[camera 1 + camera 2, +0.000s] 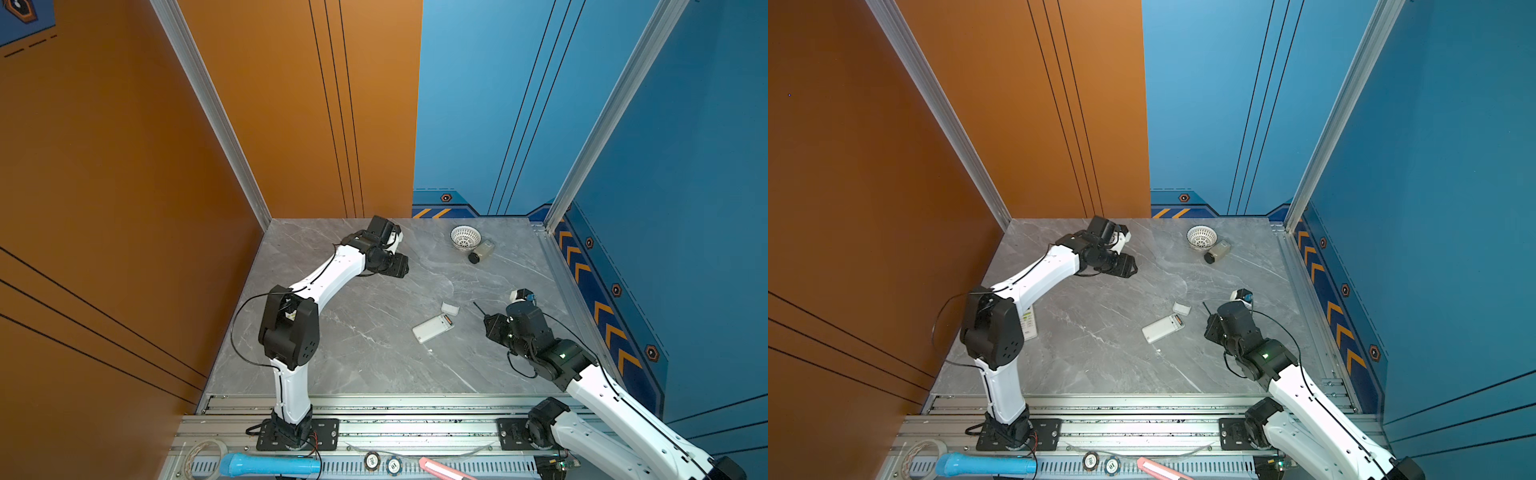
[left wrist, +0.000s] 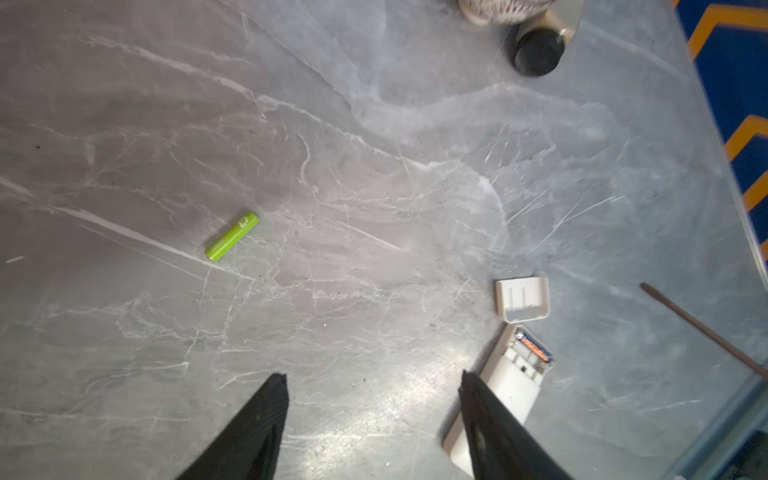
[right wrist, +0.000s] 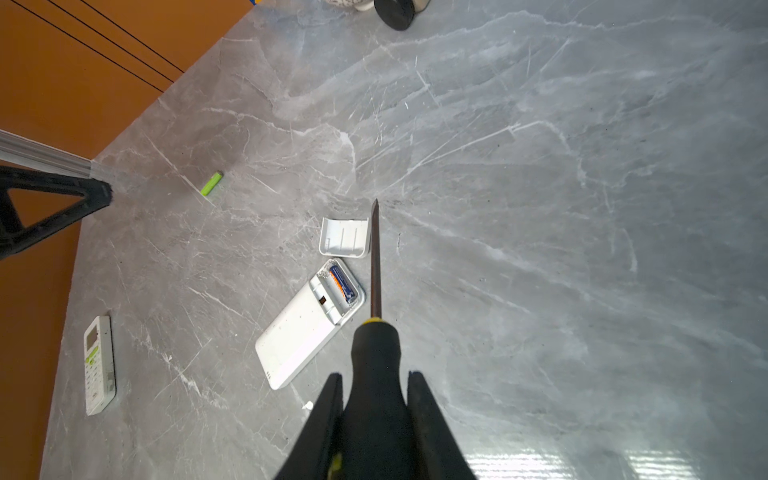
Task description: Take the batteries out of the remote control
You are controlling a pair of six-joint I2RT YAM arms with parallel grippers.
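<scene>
Grey marble-pattern table (image 1: pixel 374 357) carries a white remote control (image 3: pixel 299 332) lying face down near the centre, to the right, with its battery compartment uncovered at the far end. One orange-red battery (image 3: pixel 343 283) sits in the right-hand slot of that compartment; the slot beside it is vacant. The light green battery (image 2: pixel 232 237) lies flat on the table, to the left of and farther back than the remote control, well apart from it. A white cover (image 3: pixel 344 237) lies inner side up just beside the uncovered end. The left gripper (image 2: pixel 372 376) hangs over the table with its jaws apart and nothing between them. The right gripper (image 3: pixel 375 376) is clamped on the black handle of a screwdriver (image 3: pixel 376 340), whose shaft runs past the right side of the compartment and the cover. A second remote (image 3: pixel 99 365) lies at the left edge. A white basket (image 1: pixel 465 237) and a jar (image 1: pixel 482 251) rest at the far right.
</scene>
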